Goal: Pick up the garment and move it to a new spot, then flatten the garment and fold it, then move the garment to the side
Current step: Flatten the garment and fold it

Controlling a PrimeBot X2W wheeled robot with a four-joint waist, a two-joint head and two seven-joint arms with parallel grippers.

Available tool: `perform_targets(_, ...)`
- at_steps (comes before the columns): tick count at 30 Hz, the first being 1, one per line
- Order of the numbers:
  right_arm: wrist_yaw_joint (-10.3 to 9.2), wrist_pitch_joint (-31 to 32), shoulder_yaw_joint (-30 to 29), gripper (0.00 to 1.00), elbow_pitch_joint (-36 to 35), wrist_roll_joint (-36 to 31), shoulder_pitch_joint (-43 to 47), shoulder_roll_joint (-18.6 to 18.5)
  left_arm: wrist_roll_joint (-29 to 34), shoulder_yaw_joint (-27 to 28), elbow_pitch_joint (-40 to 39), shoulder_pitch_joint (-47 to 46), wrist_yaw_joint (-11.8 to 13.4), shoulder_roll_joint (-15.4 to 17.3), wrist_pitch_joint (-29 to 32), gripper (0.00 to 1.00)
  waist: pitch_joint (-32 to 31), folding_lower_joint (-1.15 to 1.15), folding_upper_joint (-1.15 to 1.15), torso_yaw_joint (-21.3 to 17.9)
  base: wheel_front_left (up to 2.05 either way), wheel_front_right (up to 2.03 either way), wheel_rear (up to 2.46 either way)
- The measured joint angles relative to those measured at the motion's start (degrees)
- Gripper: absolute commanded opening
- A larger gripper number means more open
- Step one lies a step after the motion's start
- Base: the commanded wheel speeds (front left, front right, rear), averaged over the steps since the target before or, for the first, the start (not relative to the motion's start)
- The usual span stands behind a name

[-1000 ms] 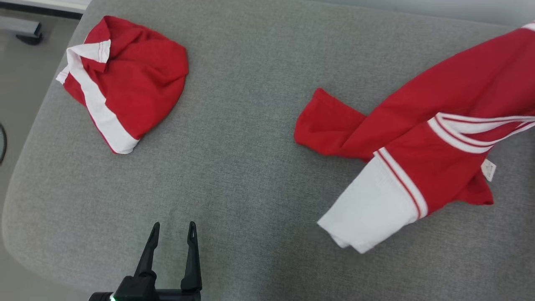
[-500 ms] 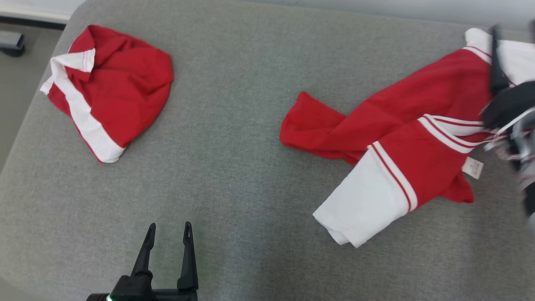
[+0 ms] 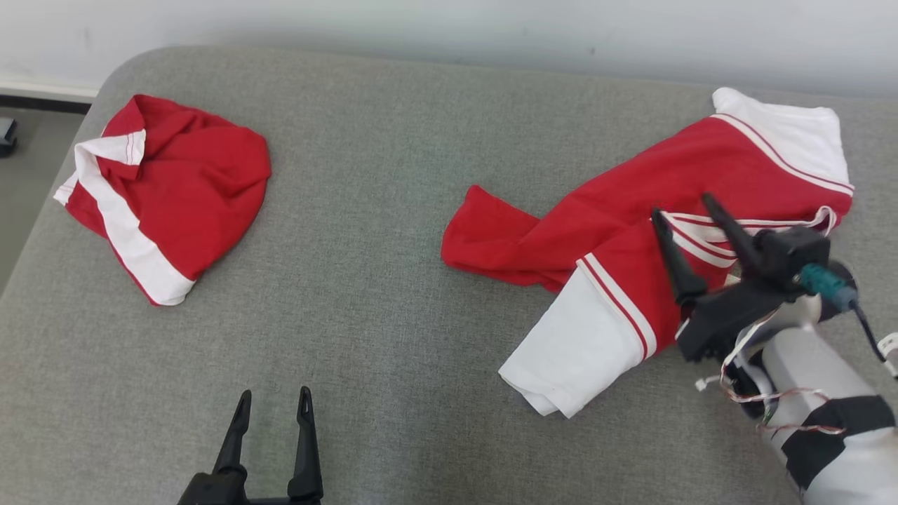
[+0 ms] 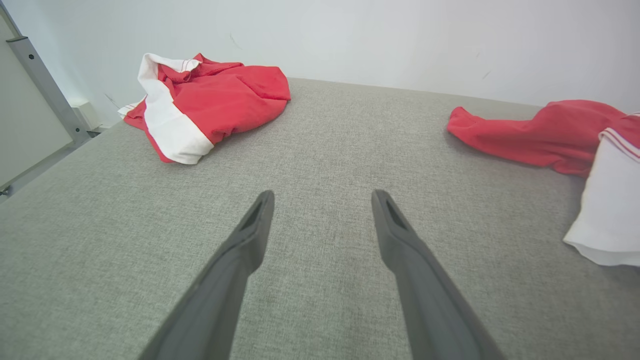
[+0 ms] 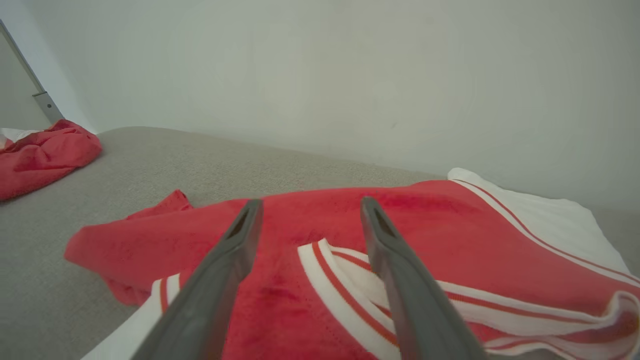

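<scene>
A crumpled red garment (image 3: 631, 189) with white sleeves and striped trim lies on the right half of the grey padded surface (image 3: 393, 210). It also appears in the left wrist view (image 4: 540, 135) and the right wrist view (image 5: 430, 220). My right gripper (image 3: 680, 205) hovers open just over its striped collar area, with nothing between its fingers (image 5: 311, 201). My left gripper (image 3: 275, 393) stands open above bare padding near the front edge (image 4: 324, 195), well to the left of the garment.
A second red and white garment (image 3: 182, 189) lies bunched at the far left corner (image 4: 220, 100). A pale wall (image 3: 449, 28) runs behind the surface. Floor (image 3: 21, 175) and a metal post (image 4: 45, 85) lie past the left edge.
The camera has tilted up. My right arm has come into view from the right and its gripper has opened, letting go of the garment, which now lies fully on the surface.
</scene>
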Motion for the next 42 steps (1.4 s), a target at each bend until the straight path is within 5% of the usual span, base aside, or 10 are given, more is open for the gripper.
perform_targets(15,0.00,4.8,6.6,0.98,4.2,6.1,-0.7,-1.4,-1.1,-0.8,0.0,0.4,-0.4,0.0,0.0,1.00,0.4,0.00,0.00,0.4,0.00,0.00,0.00)
perform_targets(17,0.00,5.3,7.4,0.73,5.1,6.9,-1.1,-1.6,-1.1,-0.8,0.0,0.4,-0.4,0.0,0.0,1.00,0.3,0.00,0.00,0.6,0.00,0.00,0.00)
perform_targets(20,0.00,5.9,8.3,0.08,5.8,7.4,-1.4,-1.9,-1.1,-0.6,0.2,0.5,-0.4,0.0,0.0,1.00,-0.1,0.00,0.00,0.6,0.00,0.00,0.00)
perform_targets(21,0.00,6.0,8.6,0.00,6.0,7.5,-1.4,-1.9,-1.1,-0.5,0.2,0.6,-0.4,0.0,0.0,1.00,-0.2,0.00,0.00,0.6,0.00,0.00,0.00)
perform_targets(32,0.00,0.6,7.6,0.00,4.6,8.5,-0.8,-2.8,-0.8,0.8,0.5,1.9,-1.3,0.0,0.0,1.00,-2.3,0.01,0.00,-0.7,0.00,0.00,0.00)
perform_targets(42,0.00,-0.1,-4.1,0.00,-5.8,6.5,14.4,-4.3,0.1,3.4,0.9,4.1,-2.8,0.0,0.0,1.00,-5.8,0.00,0.00,-5.8,0.00,0.00,0.00)
